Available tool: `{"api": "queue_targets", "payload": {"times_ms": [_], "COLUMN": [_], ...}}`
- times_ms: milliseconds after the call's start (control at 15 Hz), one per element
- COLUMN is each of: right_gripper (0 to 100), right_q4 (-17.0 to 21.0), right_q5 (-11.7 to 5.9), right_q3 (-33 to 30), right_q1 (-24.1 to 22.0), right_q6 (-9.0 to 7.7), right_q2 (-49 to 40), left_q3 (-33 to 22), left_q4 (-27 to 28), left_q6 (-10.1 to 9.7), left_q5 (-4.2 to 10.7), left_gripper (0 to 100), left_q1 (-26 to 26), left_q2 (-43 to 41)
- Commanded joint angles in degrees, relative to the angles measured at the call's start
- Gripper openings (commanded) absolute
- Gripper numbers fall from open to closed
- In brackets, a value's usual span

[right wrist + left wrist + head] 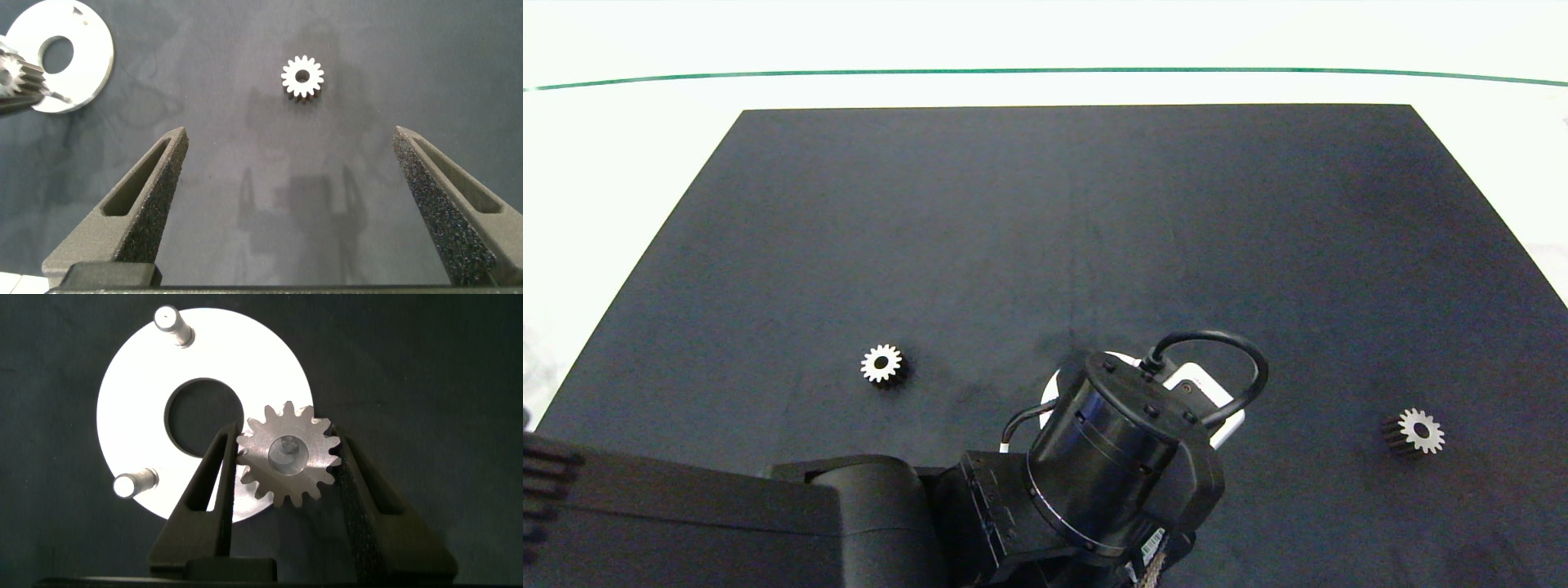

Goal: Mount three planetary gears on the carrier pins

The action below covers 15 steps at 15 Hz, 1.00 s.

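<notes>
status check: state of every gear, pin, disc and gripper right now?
Left gripper: shut on held gear, over third pin.
Right gripper: open, empty.
Left gear: loose on mat.
Right gear: loose on mat.
Disc: flat on mat.
Two visible pins: bare.

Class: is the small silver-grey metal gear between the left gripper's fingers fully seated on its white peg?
No. The left gripper holds the gear flat above the white disc, a peg tip showing through its bore; it is not yet seated.

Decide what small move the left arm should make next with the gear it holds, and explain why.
Probably lower the gear straight down. The left tool grips it over the white disc, and a peg tip shows through its centre hole, so it looks lined up. Two pegs stand bare.
</notes>
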Motion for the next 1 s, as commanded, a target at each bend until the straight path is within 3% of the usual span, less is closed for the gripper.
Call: {"api": "queue_targets", "payload": {"times_ms": [67, 267, 1000], "right_gripper": [100, 100, 100], "right_q4": [0.09, 0.09, 0.09], "right_q5": [-0.07, -0.07, -0.07], "right_q3": [-0.13, -0.48, -0.48], "right_q1": [0.02, 0.02, 0.02], "right_q6": [0.21, 0.21, 0.21], "right_q2": [-0.15, -0.06, -0.06], "left_q3": [-0.89, -2.21, -1.07], "left_q4": [-0.11, -0.11, -0.11], "left_q6": [-0.63, -1.42, -1.42], "left_q5": [0.23, 1.02, 1.02], "left_gripper": [22, 22, 22], "left_q1": [-0.02, -0.02, -0.38], "left_q2": [0.99, 2.48, 3.1]}}
